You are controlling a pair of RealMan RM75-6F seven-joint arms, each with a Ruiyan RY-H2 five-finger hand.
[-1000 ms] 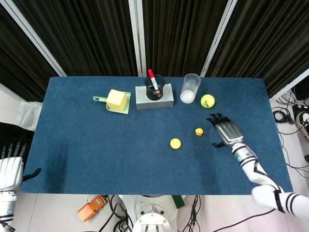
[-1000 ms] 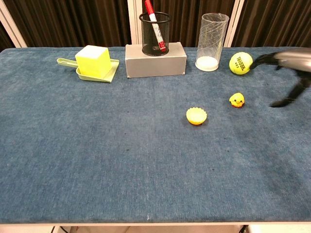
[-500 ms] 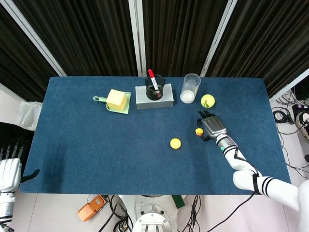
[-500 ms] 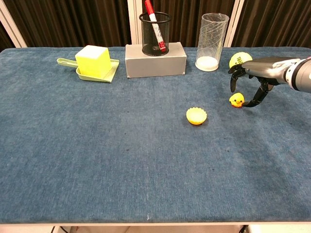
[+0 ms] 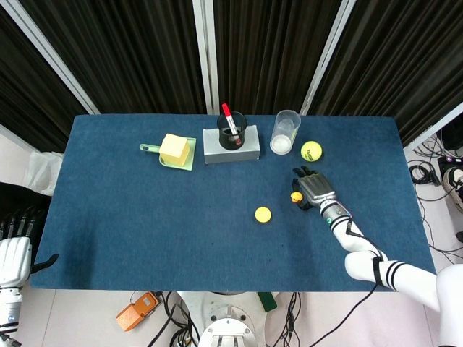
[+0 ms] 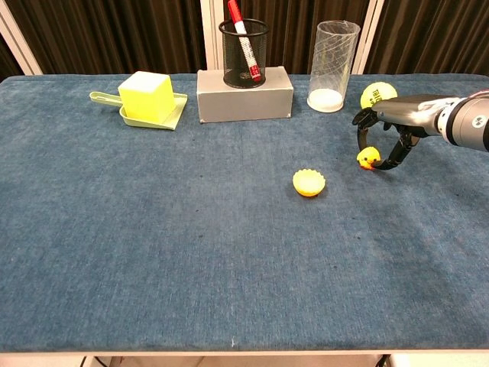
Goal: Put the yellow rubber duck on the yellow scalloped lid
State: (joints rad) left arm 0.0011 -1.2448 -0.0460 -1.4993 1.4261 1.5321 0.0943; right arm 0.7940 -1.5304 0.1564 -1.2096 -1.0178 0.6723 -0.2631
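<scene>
The small yellow rubber duck point(image 5: 295, 196) point(image 6: 368, 158) stands on the blue table right of centre. My right hand point(image 5: 312, 189) point(image 6: 386, 126) arches over it; the fingers curl down on its left and the thumb on its right, pinching it while it rests on the cloth. The yellow scalloped lid point(image 5: 262, 214) point(image 6: 309, 183) lies flat a short way to the left of the duck and nearer the front edge, with nothing on it. My left hand point(image 5: 14, 253) hangs off the table's front left corner, fingers apart and holding nothing.
A tennis ball point(image 6: 378, 95) lies just behind my right hand, beside a clear plastic cup point(image 6: 333, 65). A grey box point(image 6: 244, 99) bearing a mesh pen holder stands at the back centre. A green scoop point(image 6: 103, 98) with a yellow block sits at the back left.
My right hand moved left from open table to the duck and curled its fingers around it. The duck shifted slightly left. The lid and my left hand stayed put.
</scene>
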